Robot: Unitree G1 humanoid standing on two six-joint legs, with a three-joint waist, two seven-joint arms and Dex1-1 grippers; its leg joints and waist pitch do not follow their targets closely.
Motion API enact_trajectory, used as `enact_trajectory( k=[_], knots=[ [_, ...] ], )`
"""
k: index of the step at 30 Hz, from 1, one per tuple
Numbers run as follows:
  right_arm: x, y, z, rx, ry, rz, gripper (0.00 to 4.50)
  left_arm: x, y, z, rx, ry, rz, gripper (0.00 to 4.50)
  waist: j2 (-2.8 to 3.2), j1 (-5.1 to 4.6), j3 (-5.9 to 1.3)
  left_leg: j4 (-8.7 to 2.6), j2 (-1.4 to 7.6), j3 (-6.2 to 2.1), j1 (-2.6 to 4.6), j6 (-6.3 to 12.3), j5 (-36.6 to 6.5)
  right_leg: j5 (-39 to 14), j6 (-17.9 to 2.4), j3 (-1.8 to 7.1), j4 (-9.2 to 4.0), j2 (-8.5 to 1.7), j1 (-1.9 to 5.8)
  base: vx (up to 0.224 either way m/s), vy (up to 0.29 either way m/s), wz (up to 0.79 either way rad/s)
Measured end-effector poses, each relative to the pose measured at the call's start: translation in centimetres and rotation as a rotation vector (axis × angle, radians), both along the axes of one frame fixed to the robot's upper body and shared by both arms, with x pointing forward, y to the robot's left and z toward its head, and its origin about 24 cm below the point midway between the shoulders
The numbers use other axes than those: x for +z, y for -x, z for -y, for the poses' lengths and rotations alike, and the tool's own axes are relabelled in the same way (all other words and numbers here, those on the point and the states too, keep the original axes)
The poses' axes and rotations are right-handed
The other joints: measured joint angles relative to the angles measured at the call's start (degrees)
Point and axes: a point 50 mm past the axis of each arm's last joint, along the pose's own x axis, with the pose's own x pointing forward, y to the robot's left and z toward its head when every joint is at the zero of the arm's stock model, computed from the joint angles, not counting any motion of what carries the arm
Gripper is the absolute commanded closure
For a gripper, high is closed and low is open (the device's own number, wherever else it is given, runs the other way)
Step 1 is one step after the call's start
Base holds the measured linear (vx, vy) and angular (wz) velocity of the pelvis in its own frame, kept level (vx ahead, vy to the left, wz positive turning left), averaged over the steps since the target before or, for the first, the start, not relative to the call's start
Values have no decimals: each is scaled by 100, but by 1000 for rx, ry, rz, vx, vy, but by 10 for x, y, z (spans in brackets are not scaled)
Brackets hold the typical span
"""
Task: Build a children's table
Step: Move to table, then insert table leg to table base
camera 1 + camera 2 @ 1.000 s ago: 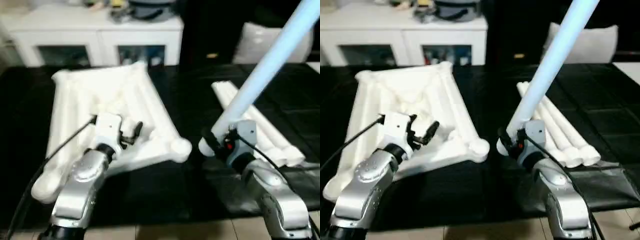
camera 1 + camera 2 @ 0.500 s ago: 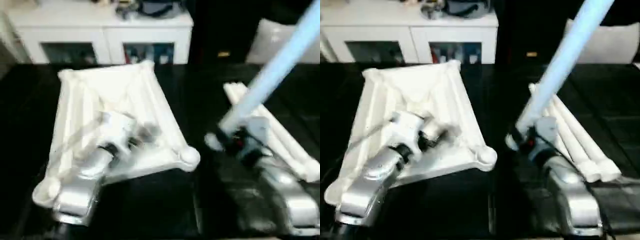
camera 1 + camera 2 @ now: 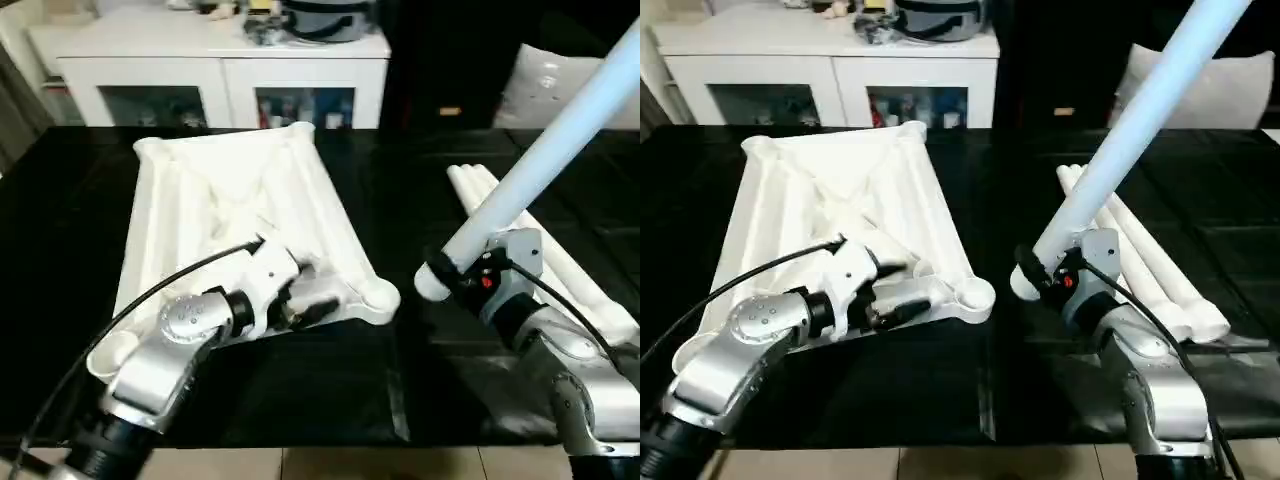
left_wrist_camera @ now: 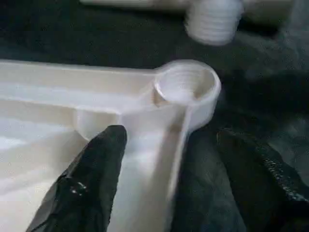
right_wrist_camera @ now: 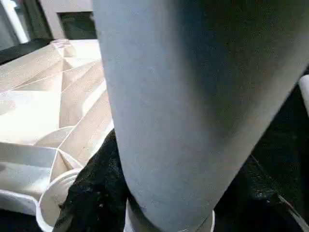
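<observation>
Upside-down, the table top (image 3: 240, 215) lies on the black bench (image 3: 400, 230). Left jaws (image 4: 169, 188) straddle its near edge, open, beside the corner socket (image 4: 186, 87). Right jaws (image 3: 460, 277) grip a raised leg (image 3: 545, 165) across a bare gap from that socket.

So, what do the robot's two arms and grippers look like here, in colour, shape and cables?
Both forearms are rounded silver metal. The left arm carries a white block at the wrist, and a thin black cable loops back from it. The left gripper has two black, tapered fingers. The right arm ends in a grey wrist housing with a small red mark and a black cable; the right gripper is black.
</observation>
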Motion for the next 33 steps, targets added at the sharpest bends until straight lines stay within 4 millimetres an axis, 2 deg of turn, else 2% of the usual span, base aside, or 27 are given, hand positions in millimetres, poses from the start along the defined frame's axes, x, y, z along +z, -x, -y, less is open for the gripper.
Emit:
enact_trajectory(
  k=[2,3,5,6,10,15,16,20,21,31,33],
  knots=[
    [2,-3,-2,31,6,2,261,-4,-4,1,-9,-34,-17,148,6,-10,3,-9,1,-2,-5,-4,7,4,1,-1,0,0,-6,0,0,0],
    [3,-3,-4,47,4,7,261,-6,-6,1,-10,-48,-22,170,7,-14,2,-15,3,-2,-5,-4,8,6,1,-3,0,1,-7,0,0,0],
    [3,-3,-5,57,3,7,261,-7,-6,1,-18,-60,-27,170,7,-17,2,-26,4,-3,-6,9,15,8,0,-6,0,1,-9,0,0,0],
    [3,-3,-5,61,2,7,261,-8,-6,2,-22,-67,-31,191,7,-14,2,-36,4,-3,-7,14,18,8,0,-7,-3,1,-12,0,0,0],
    [2,-3,-8,95,28,-5,261,-8,-10,2,-52,-87,-54,219,8,-5,2,-73,5,-6,-11,26,25,8,0,-21,-36,1,-15,0,0,0],
    [-2,-1,-11,108,-29,-57,261,-12,-13,-1,-67,-109,-92,252,9,-1,1,-109,7,-9,-22,27,26,10,-4,-41,-83,0,-15,0,0,0],
    [-2,-1,-10,107,-35,-61,261,-12,-13,-1,-68,-112,-94,276,10,2,1,-110,7,-12,-27,28,25,10,-4,-45,-88,0,-15,0,0,0],
    [2,-1,-8,128,-38,-52,261,-13,-13,-3,-99,-139,-113,292,19,23,4,-111,9,-23,-39,28,25,10,-4,-67,-98,-5,-16,0,0,0],
    [3,0,-8,133,-48,-49,261,-12,-14,-4,-103,-148,-114,314,20,29,4,-111,11,-26,-40,28,25,10,-4,-72,-97,-5,-16,0,0,0],
    [10,0,-14,164,-67,-7,261,-12,-13,-3,-131,-148,-126,379,69,89,31,-111,26,-40,-46,23,29,10,-5,-107,-93,-4,-15,0,0,0],
    [10,0,-14,170,-57,-11,261,-12,-13,-3,-134,-147,-126,407,69,98,31,-111,27,-41,-48,22,30,10,-5,-108,-94,-4,-15,0,0,0]
  ],
)
